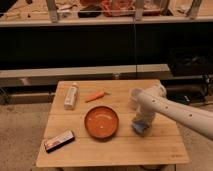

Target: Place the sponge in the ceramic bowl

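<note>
The ceramic bowl (101,122), orange-red and glossy, sits in the middle of the wooden table (75,150). Just right of it is the blue sponge (139,127), low over the tabletop at the tip of my gripper (140,125). The white arm (175,108) reaches in from the right edge and bends down to that spot. The sponge lies outside the bowl, a short gap from its right rim. The arm's end covers part of the sponge.
A pale bottle (71,96) lies at the table's back left, an orange carrot (95,96) behind the bowl. A dark flat bar with a pale label (59,140) rests at the front left. A pale cup (135,95) stands behind the arm. Dark shelving runs behind the table.
</note>
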`<action>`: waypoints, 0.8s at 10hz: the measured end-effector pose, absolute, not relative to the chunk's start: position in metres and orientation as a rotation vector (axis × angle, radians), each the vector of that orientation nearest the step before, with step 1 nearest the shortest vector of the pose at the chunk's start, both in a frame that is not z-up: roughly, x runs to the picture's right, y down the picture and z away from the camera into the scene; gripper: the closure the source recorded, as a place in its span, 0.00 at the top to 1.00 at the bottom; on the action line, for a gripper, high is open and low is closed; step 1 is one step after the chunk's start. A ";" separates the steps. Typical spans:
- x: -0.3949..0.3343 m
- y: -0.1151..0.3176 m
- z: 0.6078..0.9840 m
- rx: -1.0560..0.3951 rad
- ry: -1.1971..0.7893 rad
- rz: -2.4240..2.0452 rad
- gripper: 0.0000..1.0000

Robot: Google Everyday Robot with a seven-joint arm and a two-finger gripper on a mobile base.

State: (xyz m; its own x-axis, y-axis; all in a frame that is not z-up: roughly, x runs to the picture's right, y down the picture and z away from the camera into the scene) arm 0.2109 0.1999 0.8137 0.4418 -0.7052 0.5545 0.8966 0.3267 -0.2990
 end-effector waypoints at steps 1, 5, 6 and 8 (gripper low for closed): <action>0.203 0.191 0.808 -0.620 -0.343 -1.092 0.00; 0.148 0.172 0.793 -0.608 -0.308 -1.175 0.00; 0.132 0.169 0.791 -0.605 -0.302 -1.196 0.00; 0.116 0.162 0.786 -0.601 -0.285 -1.225 0.00</action>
State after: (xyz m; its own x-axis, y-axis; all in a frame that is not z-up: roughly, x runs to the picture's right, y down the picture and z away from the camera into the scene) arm 0.1158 0.1617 0.7860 0.3291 -0.7926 0.5133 0.9377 0.2102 -0.2766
